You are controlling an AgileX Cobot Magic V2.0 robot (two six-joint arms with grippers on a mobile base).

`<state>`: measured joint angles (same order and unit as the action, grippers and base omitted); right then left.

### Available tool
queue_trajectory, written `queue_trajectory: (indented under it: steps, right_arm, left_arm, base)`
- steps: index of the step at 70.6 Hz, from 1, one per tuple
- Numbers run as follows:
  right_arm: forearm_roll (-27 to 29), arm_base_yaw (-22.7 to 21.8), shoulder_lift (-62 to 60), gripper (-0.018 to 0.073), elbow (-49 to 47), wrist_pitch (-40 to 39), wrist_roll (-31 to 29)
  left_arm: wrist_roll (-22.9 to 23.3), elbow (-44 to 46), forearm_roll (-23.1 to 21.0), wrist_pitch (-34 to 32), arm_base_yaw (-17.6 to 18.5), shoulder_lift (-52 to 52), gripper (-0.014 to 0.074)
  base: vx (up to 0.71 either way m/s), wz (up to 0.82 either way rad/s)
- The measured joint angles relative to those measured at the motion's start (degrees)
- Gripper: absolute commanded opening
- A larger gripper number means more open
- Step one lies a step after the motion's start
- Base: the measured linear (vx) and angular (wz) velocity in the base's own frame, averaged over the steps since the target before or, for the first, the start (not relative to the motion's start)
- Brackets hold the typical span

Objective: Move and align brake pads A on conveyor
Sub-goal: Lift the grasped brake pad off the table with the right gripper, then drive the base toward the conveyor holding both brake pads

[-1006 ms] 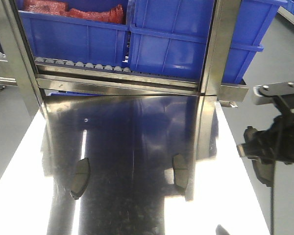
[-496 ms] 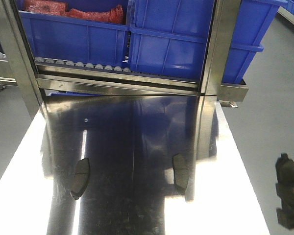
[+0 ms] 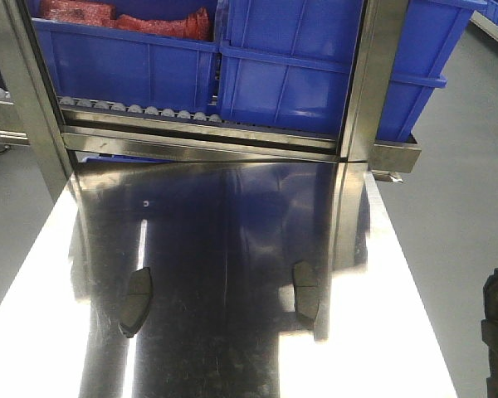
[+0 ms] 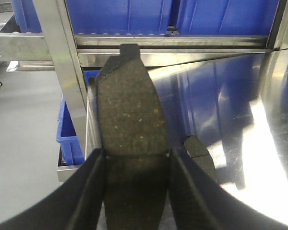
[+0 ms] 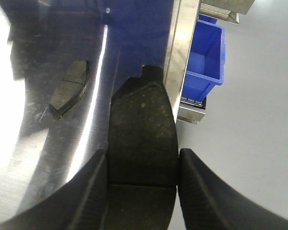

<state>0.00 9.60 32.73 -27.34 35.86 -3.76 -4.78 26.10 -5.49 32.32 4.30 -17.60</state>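
Front camera looks down the table (image 3: 232, 232) toward blue bins (image 3: 299, 66); both wrist cameras — close, seemingly tilted downward — share that table.

Four brake pads A (image 3: 136, 300) show. Two lie on one steel table (image 3: 232, 232); one sits in the left gripper (image 4: 137, 153), one in the right gripper (image 5: 143, 154).

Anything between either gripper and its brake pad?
No. Left gripper is shut on the left-held pad, the right gripper on the right-held pad. Two loose pads lie on the steel table; a roller conveyor is in view behind it.
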Motion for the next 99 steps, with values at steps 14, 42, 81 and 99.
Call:
queue_trajectory:
  steps: [14,42,81,99]
  right_arm:
    - [0.0,0.0,0.0,0.0091,0.0,0.0,-0.1]
    - [0.0,0.0,0.0,0.0091,0.0,0.0,-0.1]
    - [0.0,0.0,0.0,0.0091,0.0,0.0,-0.1]
    - [0.0,0.0,0.0,0.0091,0.0,0.1,-0.1]
  left_arm:
    - [0.0,0.0,0.0,0.0,0.0,0.0,0.0146]
    - [0.0,0.0,0.0,0.0,0.0,0.0,0.0146]
    - [0.0,0.0,0.0,0.0,0.0,0.0,0.0146]
    - [0.0,0.0,-0.2,0.0,0.0,0.0,0.0146]
  base:
    - [0.00,0.00]
    - [0.00,0.00]
    - [-0.04,0.07]
    - [-0.15,0.26]
